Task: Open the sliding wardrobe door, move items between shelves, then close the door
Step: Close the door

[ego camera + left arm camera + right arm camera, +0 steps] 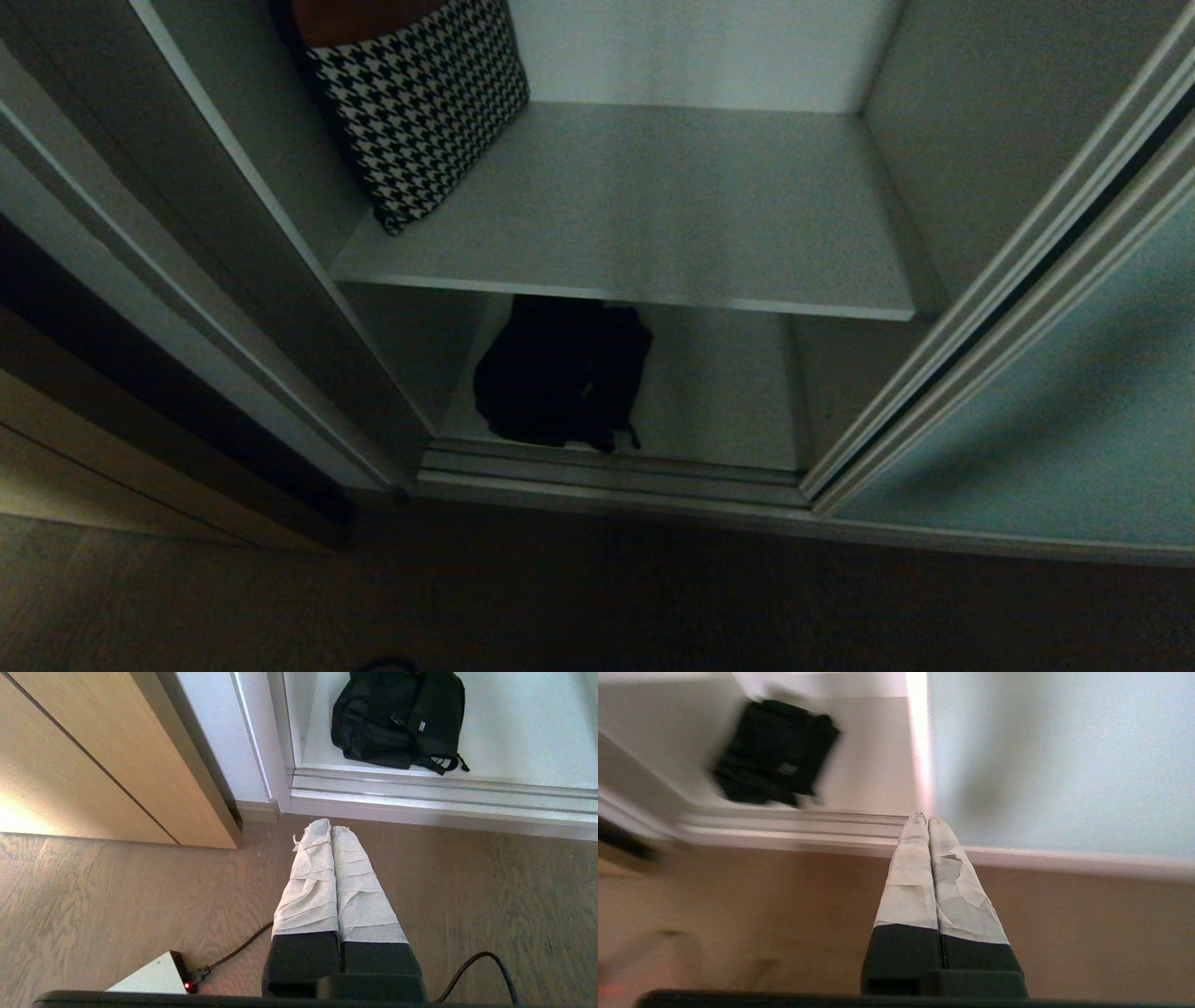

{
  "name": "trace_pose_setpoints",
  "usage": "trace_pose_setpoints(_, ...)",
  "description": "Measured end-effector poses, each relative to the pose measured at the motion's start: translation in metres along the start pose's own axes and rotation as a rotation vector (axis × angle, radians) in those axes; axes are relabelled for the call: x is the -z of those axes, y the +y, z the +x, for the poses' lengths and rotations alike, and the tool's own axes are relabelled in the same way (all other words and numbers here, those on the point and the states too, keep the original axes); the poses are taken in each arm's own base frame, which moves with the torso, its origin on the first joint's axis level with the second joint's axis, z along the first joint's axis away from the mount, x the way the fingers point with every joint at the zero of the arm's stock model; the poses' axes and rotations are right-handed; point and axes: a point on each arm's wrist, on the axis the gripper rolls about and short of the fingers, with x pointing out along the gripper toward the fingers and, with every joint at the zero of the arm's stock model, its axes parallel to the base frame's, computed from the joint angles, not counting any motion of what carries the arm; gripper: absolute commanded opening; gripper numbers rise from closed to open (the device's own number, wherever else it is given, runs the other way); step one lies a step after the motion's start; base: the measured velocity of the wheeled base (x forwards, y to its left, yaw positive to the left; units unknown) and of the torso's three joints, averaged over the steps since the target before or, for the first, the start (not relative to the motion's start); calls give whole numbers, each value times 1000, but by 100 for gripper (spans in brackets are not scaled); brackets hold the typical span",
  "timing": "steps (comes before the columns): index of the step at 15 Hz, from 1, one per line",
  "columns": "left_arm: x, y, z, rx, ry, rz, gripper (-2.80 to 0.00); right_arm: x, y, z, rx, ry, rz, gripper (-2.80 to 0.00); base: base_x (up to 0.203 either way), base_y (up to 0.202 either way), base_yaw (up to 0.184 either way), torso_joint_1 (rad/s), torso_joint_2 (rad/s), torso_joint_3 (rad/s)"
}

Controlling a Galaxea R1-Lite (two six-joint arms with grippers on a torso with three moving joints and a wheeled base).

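The sliding wardrobe door [1046, 411] stands pushed aside at 3 o'clock in the head view, so the opening is clear and the step in hand, as I judge it, is fetching the black bag [560, 378]. It lies on the bottom shelf [728, 392] at about 6 o'clock of the opening, close behind the floor track [607, 471], under the upper shelf [653, 205], where a houndstooth cushion [420, 103] leans at 11 o'clock.

Neither arm shows in the head view. The right tool [923, 819] has its taped fingers pressed together, empty, and points at the track where the door panel meets the opening; the bag sits at its 10 o'clock. The left tool [331, 828] is likewise closed and empty above the wood floor [117, 905].

To do this well, the fingers should part before going in, come in low under the upper shelf's front edge, and aim for the bag's strap or a bunched fold rather than the flat fabric. Keep clear of the door frame.
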Motion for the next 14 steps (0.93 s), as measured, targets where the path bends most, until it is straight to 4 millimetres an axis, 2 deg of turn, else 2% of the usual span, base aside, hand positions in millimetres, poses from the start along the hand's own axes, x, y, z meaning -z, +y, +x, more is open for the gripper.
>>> trace_pose_setpoints(3,0,0,0,0,0,0,-280,-47,8,3,-24,105,217,-280,0,0,0,0,0,0)
trace_pose_setpoints(7,0,0,0,0,0,0,-280,-89,19,16,-240,200,399,-280,0,0,0,0,0,0)
trace_pose_setpoints(10,0,0,0,0,0,0,-280,-123,25,35,-287,221,553,-280,0,0,0,0,0,0)
trace_pose_setpoints(12,0,0,0,0,0,0,-280,-137,27,54,-299,212,593,-280,0,0,0,0,0,0)
trace_pose_setpoints(14,0,0,0,0,0,0,-280,-141,27,69,-295,226,601,-280,0,0,0,0,0,0)
